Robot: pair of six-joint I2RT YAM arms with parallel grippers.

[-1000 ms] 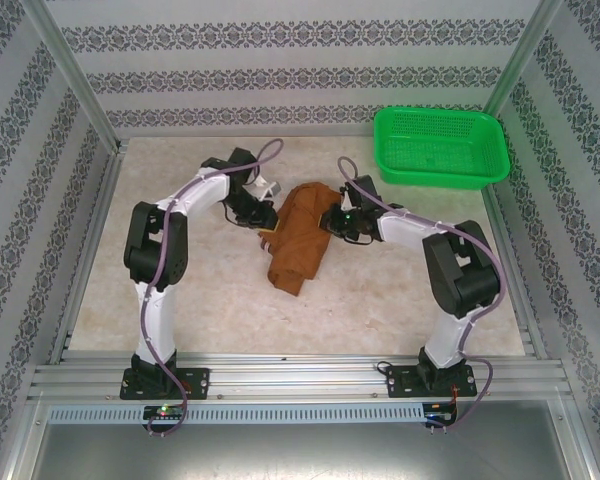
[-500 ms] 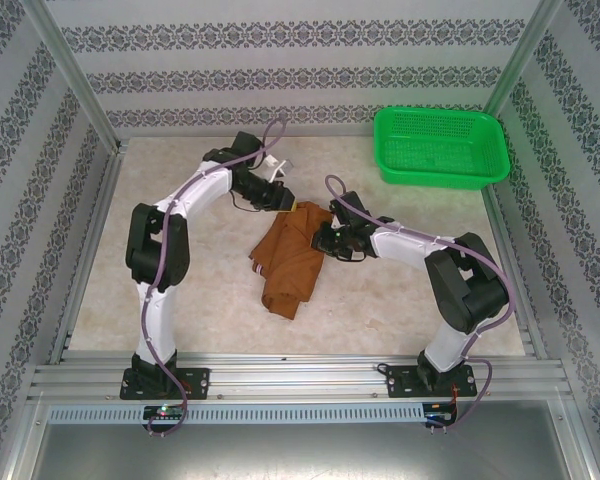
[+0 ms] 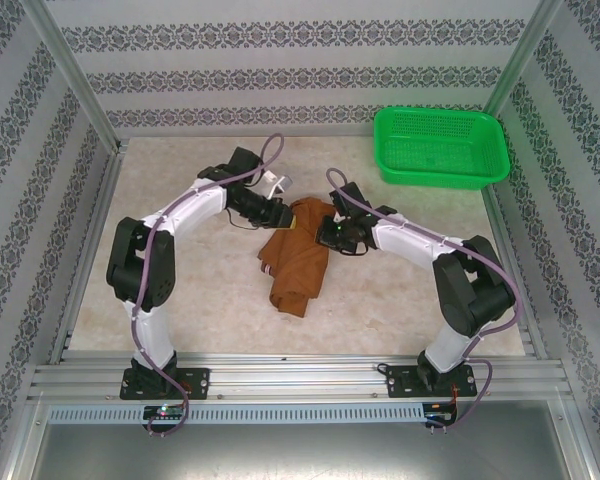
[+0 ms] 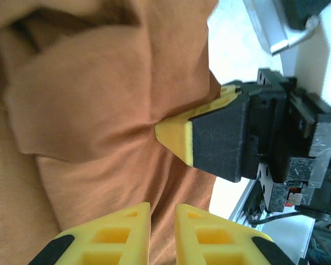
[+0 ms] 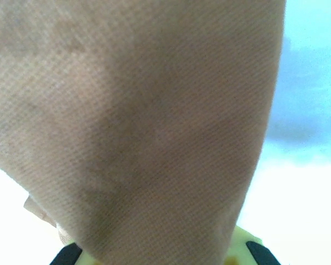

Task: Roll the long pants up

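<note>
Crumpled long pants (image 3: 298, 262) lie mid-counter (image 3: 180, 290). Left pincer (image 3: 286, 213) hovers by their far-left edge, fingers nearly together. Right pincer (image 3: 330, 233) sits against the far-right fold, fabric-covered; it pinches the cloth.

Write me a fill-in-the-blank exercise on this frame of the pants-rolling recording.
1. The long pants lie bunched on the ____, outside the basket.
2. The basket at the far right corner is coloured ____.
3. In the left wrist view, the fingers of the left gripper are coloured ____.
Missing words: table; green; yellow.
</note>
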